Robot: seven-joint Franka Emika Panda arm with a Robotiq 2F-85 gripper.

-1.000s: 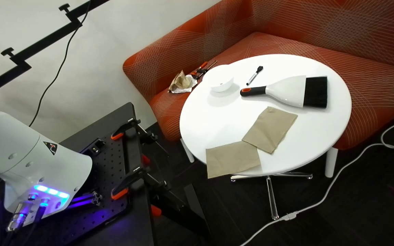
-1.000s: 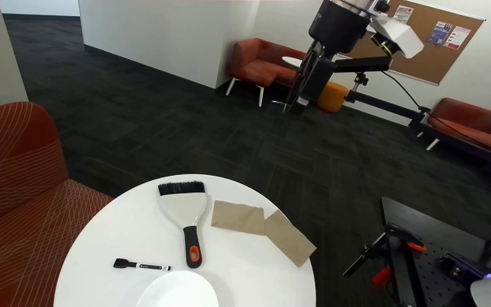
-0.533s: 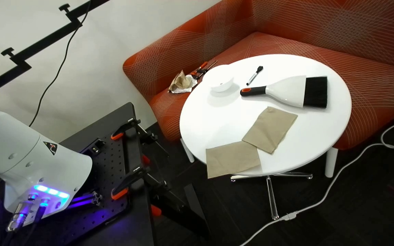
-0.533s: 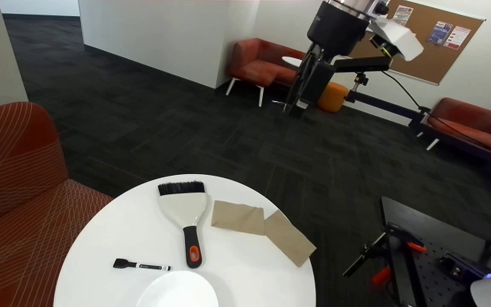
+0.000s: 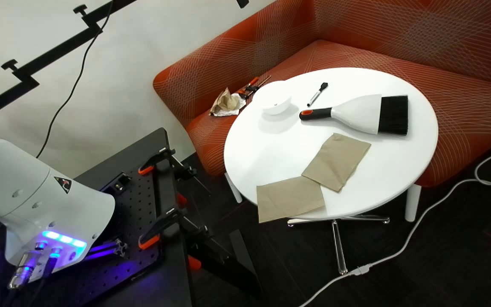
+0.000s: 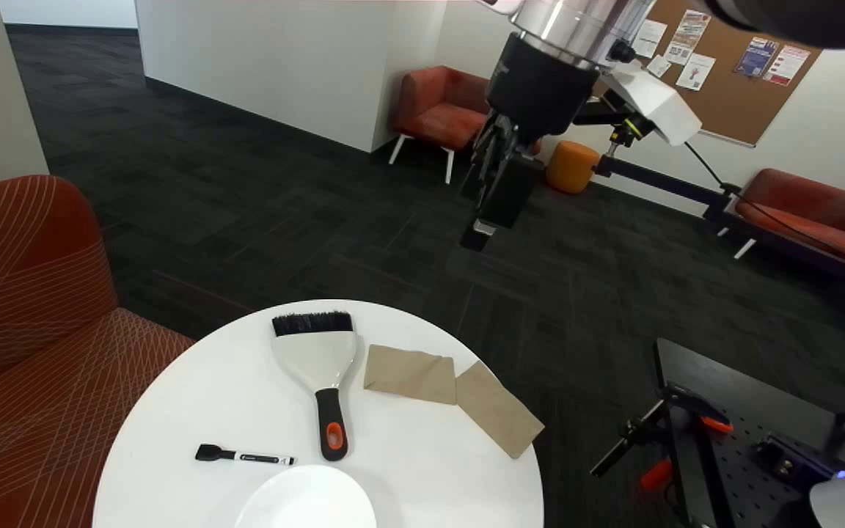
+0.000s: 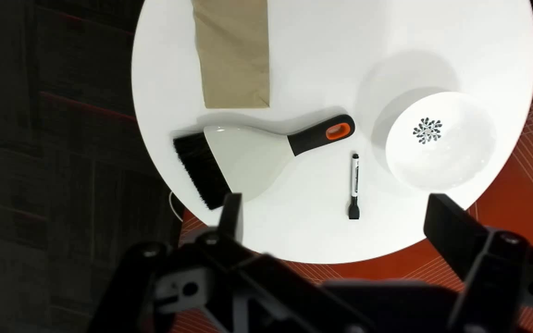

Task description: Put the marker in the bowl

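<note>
Pointing broad-end toward sofa [image 5: 382, 53]: marker [image 7: 355, 180]

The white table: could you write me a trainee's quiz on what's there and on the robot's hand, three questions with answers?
1. True or false: the marker lies outside the bowl.
2. Choose one. In the wrist view, the hand is (a) shut, (b) open, (c) gripping the bowl.
3. In both exterior views, how many tan sheets lie on the table?

Key:
1. True; it lies on the table.
2. (b)
3. Two.
</note>
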